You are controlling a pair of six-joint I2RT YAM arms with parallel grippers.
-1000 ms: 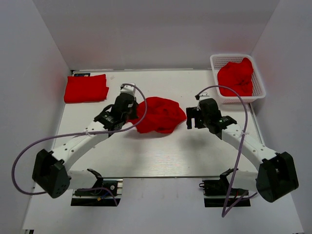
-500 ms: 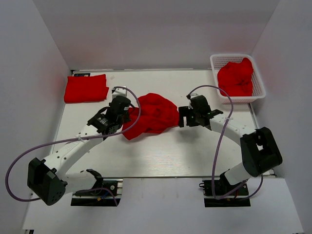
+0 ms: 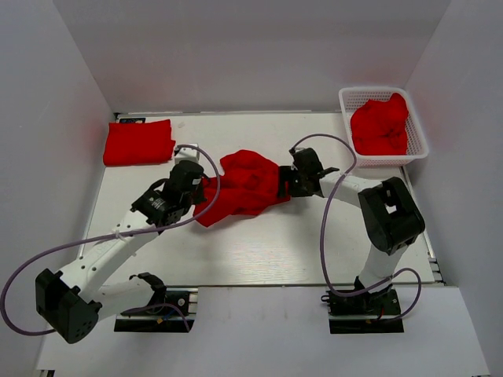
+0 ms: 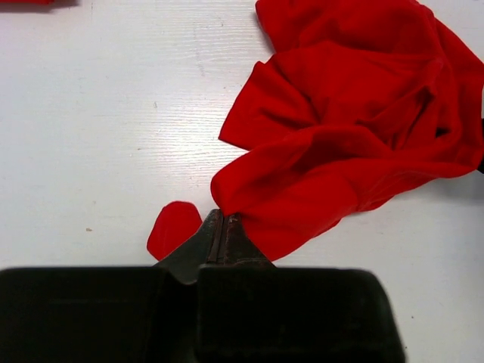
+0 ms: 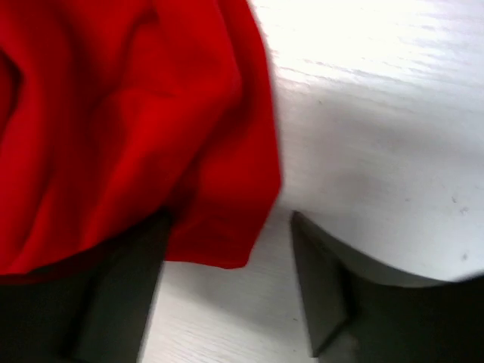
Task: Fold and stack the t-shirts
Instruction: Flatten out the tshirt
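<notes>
A crumpled red t-shirt [image 3: 242,187] lies in the middle of the table. My left gripper [image 3: 201,191] is shut on its left edge; in the left wrist view the shut jaws [image 4: 221,227] pinch the cloth [image 4: 340,136], and a small flap shows beside them. My right gripper [image 3: 288,182] is open at the shirt's right edge; in the right wrist view the shirt's corner [image 5: 136,128] lies between the spread fingers [image 5: 227,257]. A folded red t-shirt [image 3: 139,141] lies at the back left. Another crumpled red t-shirt [image 3: 380,124] lies in the basket.
A white mesh basket [image 3: 418,149] stands at the back right corner. White walls close in the table on the left, right and back. The cables loop above both arms.
My left gripper has drawn the shirt's left edge toward the front left, stretching the cloth. My right arm has swung left and its open gripper has reached the shirt's right edge.
</notes>
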